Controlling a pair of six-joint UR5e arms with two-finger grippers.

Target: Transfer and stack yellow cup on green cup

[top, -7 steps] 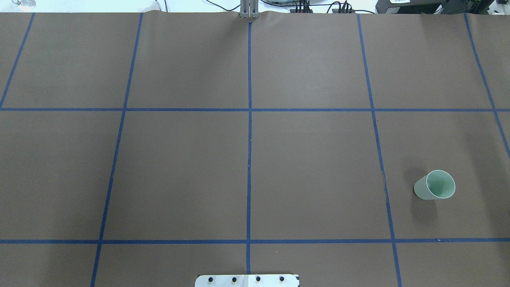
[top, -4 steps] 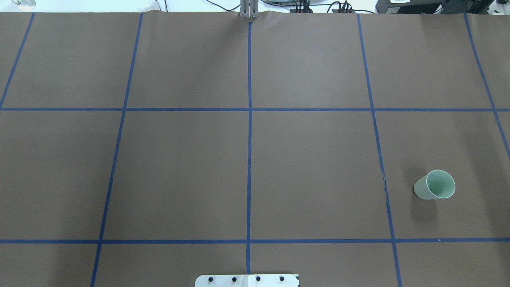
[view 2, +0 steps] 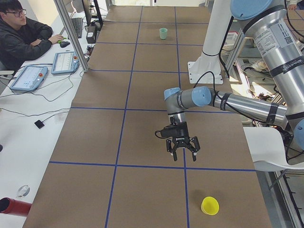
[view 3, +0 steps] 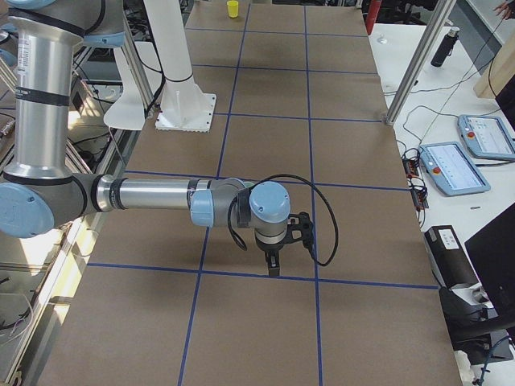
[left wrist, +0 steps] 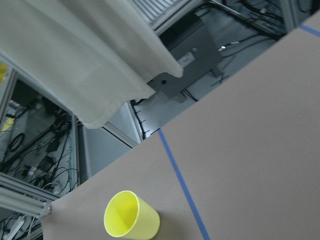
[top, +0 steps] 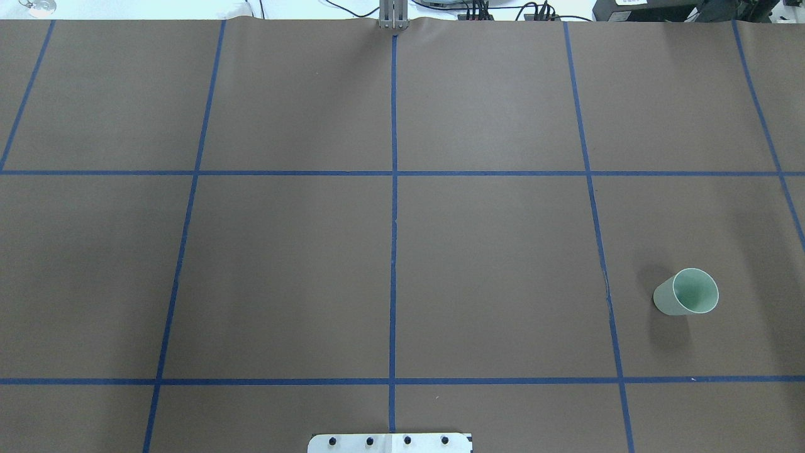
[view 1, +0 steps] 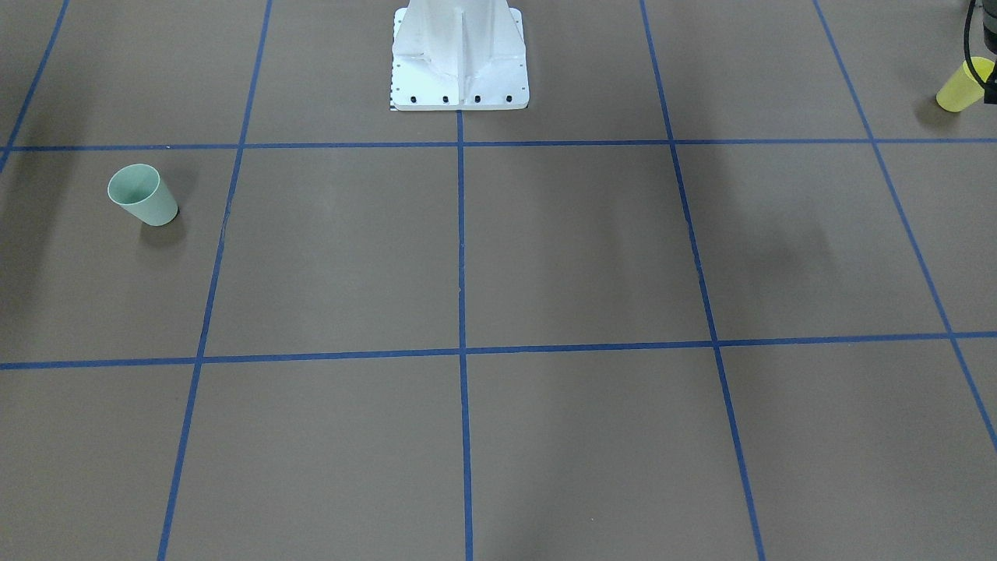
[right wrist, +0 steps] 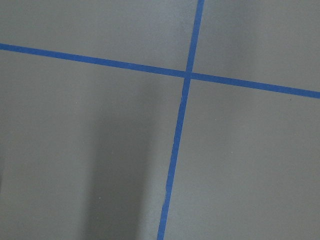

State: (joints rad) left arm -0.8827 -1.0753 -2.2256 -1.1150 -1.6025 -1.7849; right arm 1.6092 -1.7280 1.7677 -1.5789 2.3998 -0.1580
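The yellow cup (view 1: 960, 87) stands upright near the table's end on my left side; it also shows in the exterior left view (view 2: 209, 205) and in the left wrist view (left wrist: 131, 216). The green cup (top: 687, 292) stands upright on my right side, and also shows in the front view (view 1: 142, 195). My left gripper (view 2: 181, 151) hovers above the table, short of the yellow cup and empty. My right gripper (view 3: 273, 269) hangs high over a blue line. Both grippers show clearly only in the side views; the left one is open, but I cannot tell whether the right one is open or shut.
The brown table cover carries a blue tape grid (top: 393, 173). The white robot base (view 1: 459, 54) stands at the near middle edge. An operator (view 2: 21, 33) sits by tablets at the far side. A dark cable or arm part (view 1: 983, 31) shows above the yellow cup.
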